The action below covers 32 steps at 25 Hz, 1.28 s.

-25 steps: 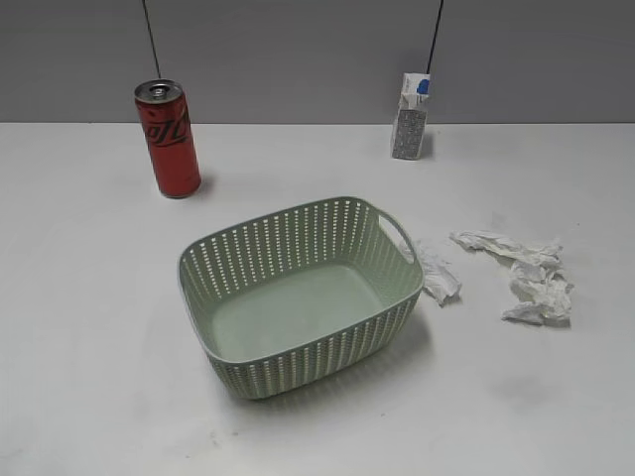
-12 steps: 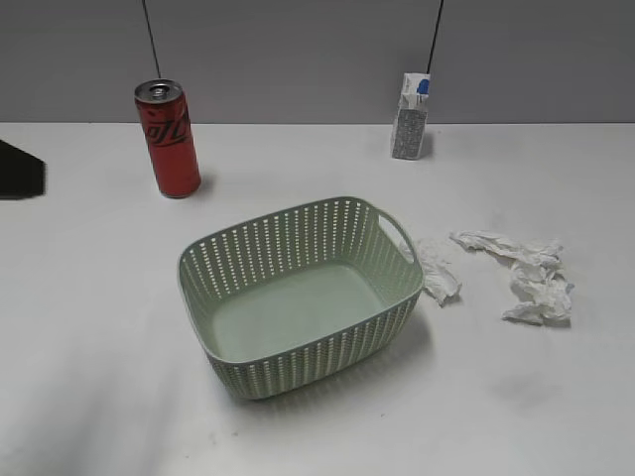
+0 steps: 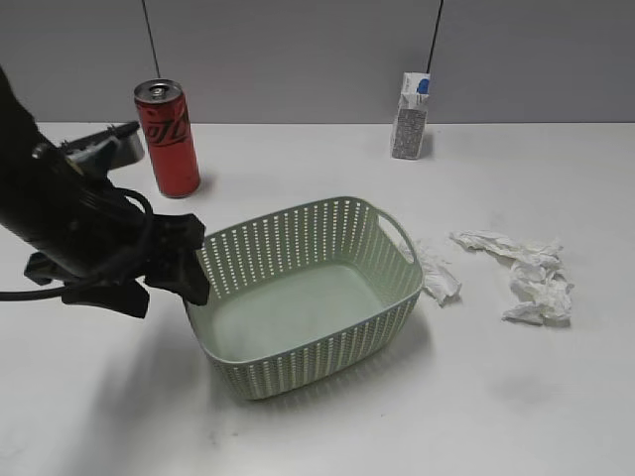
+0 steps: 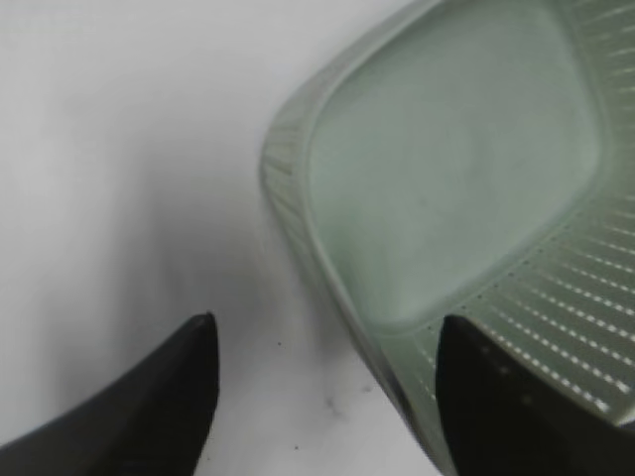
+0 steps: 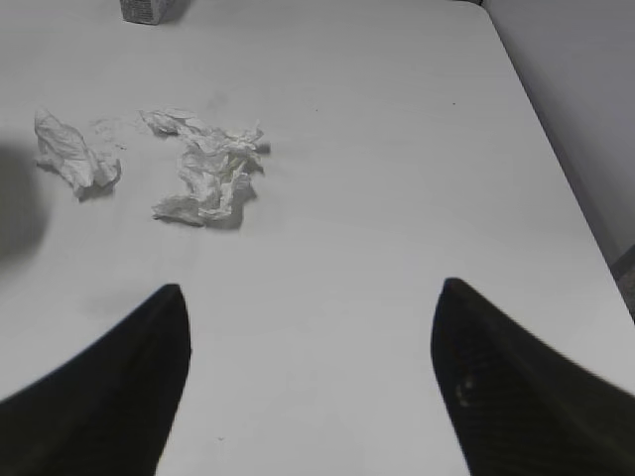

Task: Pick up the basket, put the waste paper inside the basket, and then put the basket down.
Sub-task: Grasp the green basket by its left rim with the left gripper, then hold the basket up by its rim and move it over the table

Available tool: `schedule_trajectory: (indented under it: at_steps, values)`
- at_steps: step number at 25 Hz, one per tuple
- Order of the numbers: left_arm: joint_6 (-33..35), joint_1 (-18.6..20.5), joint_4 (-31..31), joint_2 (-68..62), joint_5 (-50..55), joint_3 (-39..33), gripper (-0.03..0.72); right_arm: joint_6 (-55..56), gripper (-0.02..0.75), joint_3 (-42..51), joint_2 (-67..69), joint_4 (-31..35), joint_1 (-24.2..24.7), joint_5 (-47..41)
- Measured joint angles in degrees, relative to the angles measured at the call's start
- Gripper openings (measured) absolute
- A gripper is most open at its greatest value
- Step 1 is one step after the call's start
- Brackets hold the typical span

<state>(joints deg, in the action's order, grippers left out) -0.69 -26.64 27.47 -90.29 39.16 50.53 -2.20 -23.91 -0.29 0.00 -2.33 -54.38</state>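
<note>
The left gripper [image 4: 322, 397] has its two black fingers [image 4: 149, 407] spread wide, one on each side of the left wall of the pale green plastic basket [image 3: 303, 297] with slotted sides. The basket sits on the white table [image 3: 516, 397]. The right gripper [image 5: 308, 397] is also spread wide, holding nothing. Crumpled white waste paper [image 5: 203, 174] lies on the table beside the basket. A red drink can [image 3: 167, 139] and a small grey-white carton [image 3: 409, 117] stand farther back.

Exterior slants down over table [image 3: 556, 397]; wrist cameras look down close.
</note>
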Motion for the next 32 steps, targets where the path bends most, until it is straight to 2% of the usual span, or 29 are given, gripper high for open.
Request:
schedule_trajectory:
  at_steps: [6,12,14,18,21,26,32]
  values:
    - [-2.01,-0.96,0.76,-9.75,-1.84,3.43,0.517,0.02,0.573,0.00,0.00,0.00,0.00,0.00]
    - [-4.31,-1.00,1.41,-14.02,-2.13,4.44,0.429,0.02,0.573,0.00,0.00,0.00,0.00,0.00]
    - [-4.44,-1.00,1.48,-14.09,-2.33,4.50,0.352,0.02,0.573,0.00,0.00,0.00,0.00,0.00]
    - [-4.65,-1.00,1.35,-14.09,-3.15,4.55,0.118,0.02,0.573,0.00,0.00,0.00,0.00,0.00]
    - [-4.52,-1.00,0.47,-13.58,-3.14,4.55,0.024,0.02,0.573,0.00,0.00,0.00,0.00,0.00]
    - [-4.67,-1.00,-3.93,-11.13,-1.96,5.24,0.005,0.02,0.573,0.00,0.00,0.00,0.00,0.00]
    - [-4.67,-1.00,-15.90,-10.21,9.98,14.60,0.005,0.07,0.573,0.00,0.00,0.00,0.00,0.00]
